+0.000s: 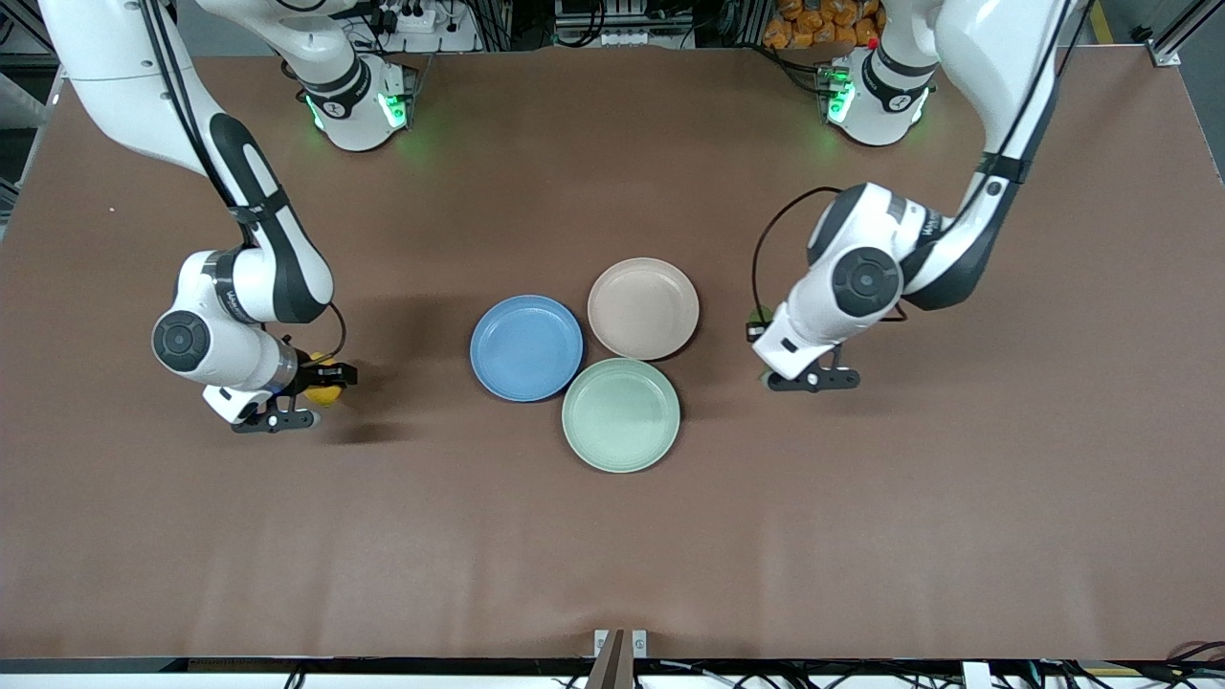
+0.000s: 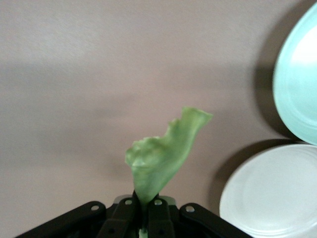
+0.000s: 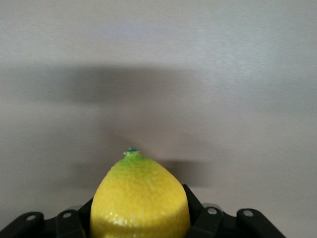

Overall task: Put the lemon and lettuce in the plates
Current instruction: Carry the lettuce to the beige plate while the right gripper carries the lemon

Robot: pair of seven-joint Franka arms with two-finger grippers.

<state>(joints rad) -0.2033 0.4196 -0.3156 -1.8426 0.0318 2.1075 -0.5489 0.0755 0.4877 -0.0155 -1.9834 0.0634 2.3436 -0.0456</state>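
Observation:
My right gripper (image 1: 325, 376) is shut on the yellow lemon (image 1: 323, 390) and holds it over bare table, toward the right arm's end from the blue plate (image 1: 526, 347). In the right wrist view the lemon (image 3: 140, 198) fills the jaws of the gripper (image 3: 140, 223), greenish tip pointing outward. My left gripper (image 1: 766, 335) is beside the beige-pink plate (image 1: 643, 308), toward the left arm's end. In the left wrist view this gripper (image 2: 144, 210) is shut on the green lettuce leaf (image 2: 163, 156), with the beige-pink plate (image 2: 272, 193) close by. Both plates hold nothing.
A pale mint-green plate (image 1: 621, 414) lies nearer the front camera, touching the other two; it also shows in the left wrist view (image 2: 297, 84). Brown table surface (image 1: 612, 555) spreads widely around the plates.

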